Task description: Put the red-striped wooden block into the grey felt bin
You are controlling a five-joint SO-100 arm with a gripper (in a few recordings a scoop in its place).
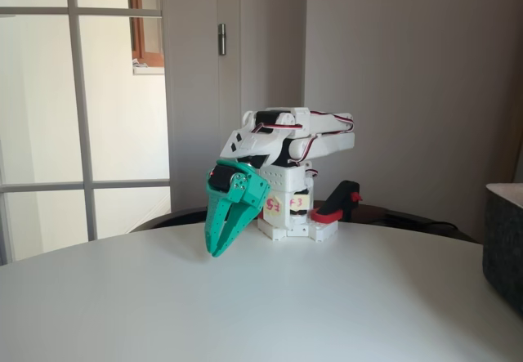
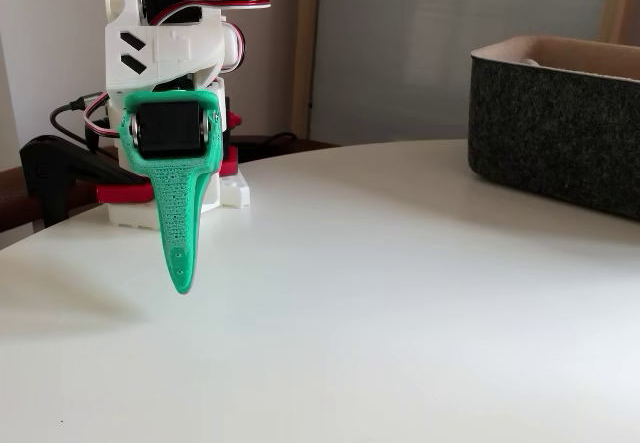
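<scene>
My green gripper (image 1: 216, 250) hangs tip-down just above the white table (image 1: 245, 313), in front of the folded white arm. Its two fingers lie together with nothing between them. In a fixed view it is seen edge-on as a single narrow blade (image 2: 181, 285) at the left. The grey felt bin (image 2: 560, 133) stands on the table at the right, well away from the gripper, and shows its pale top rim. In a fixed view just its left side (image 1: 505, 248) reaches into the picture at the right edge. The red-striped wooden block is out of view.
The arm's white base (image 1: 290, 219) sits at the table's far edge, held by a red and black clamp (image 1: 339, 203). A wide stretch of bare tabletop lies between gripper and bin. A window and a wall stand behind the table.
</scene>
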